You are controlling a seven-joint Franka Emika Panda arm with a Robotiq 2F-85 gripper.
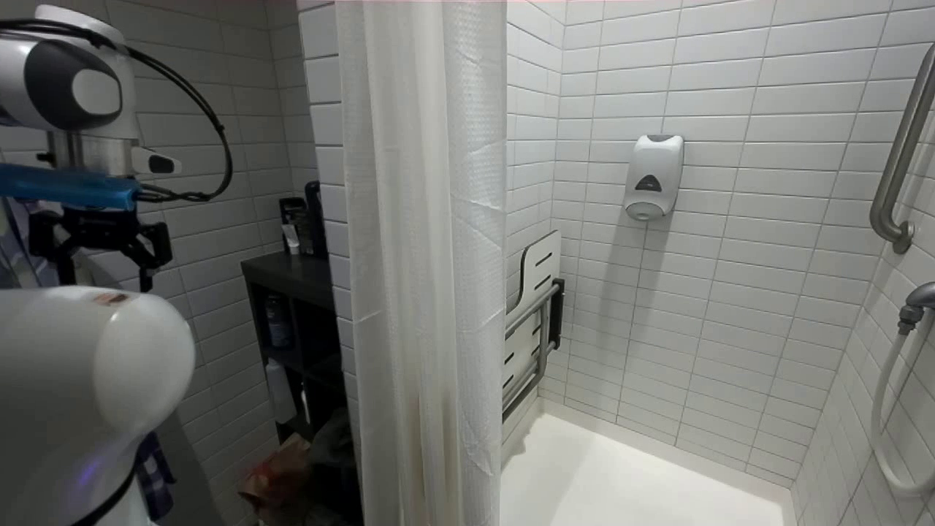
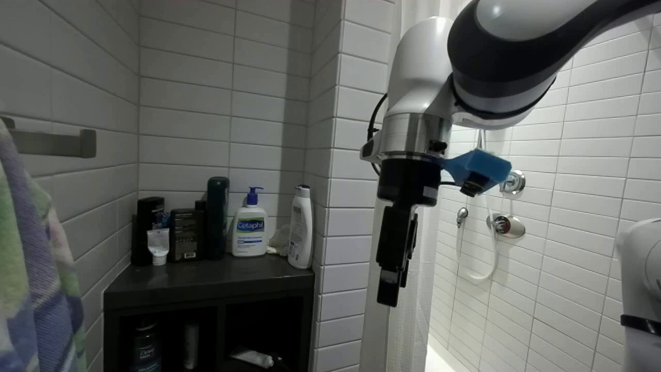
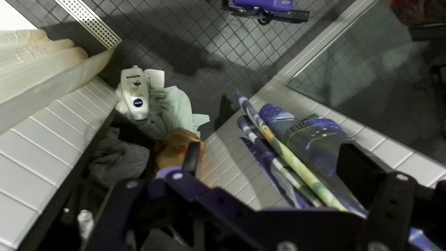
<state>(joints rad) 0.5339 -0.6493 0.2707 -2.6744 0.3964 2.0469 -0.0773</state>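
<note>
My gripper point(image 3: 278, 164) is open and empty, its two black fingers wide apart and pointing down. It hangs in the air in both exterior views point(image 1: 106, 277) point(image 2: 395, 284). In the wrist view, patterned towels point(image 3: 289, 150) hang below and between the fingers, apart from them. A white Nivea bottle point(image 3: 135, 92) lies on pale green cloth point(image 3: 174, 104) lower down. A paper bag point(image 3: 177, 146) shows beside the left finger. A dark shelf unit point(image 2: 206, 279) bears a Cetaphil pump bottle point(image 2: 250, 232), a white bottle point(image 2: 301, 230), a dark green bottle point(image 2: 217, 217), a black box point(image 2: 187, 235) and a small white tube point(image 2: 158, 247).
A shower curtain point(image 1: 416, 219) hangs beside a tiled wall corner. A folded shower seat point(image 1: 529, 321), a soap dispenser point(image 1: 655, 175) and a grab bar point(image 1: 902, 161) are on the shower walls. A towel bar point(image 2: 51, 143) is on the wall. A glass panel point(image 3: 362, 73) shows below.
</note>
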